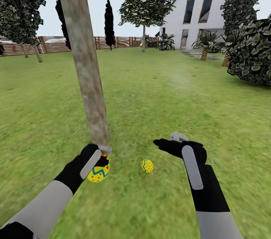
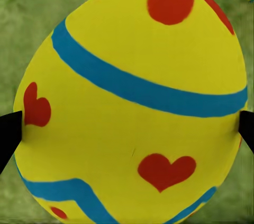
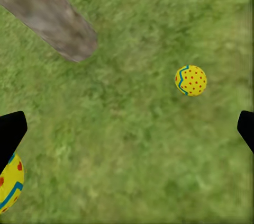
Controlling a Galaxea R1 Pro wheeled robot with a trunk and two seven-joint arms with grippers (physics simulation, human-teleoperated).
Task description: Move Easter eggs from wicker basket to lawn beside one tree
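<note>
Head view: left gripper (image 1: 101,160) low at foot of tree (image 1: 83,62), clamped on hearts egg (image 1: 98,173) — fingertips (image 2: 9,131) press both flanks in left wrist view. Dotted egg (image 1: 147,166) lies on lawn (image 1: 169,99) near trunk base, between arms. Right gripper (image 1: 165,144) hovers above grass — fingers spread wide, nothing held.

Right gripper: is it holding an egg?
No. The right gripper is open over bare lawn; the dotted egg lies apart on the grass.
</note>
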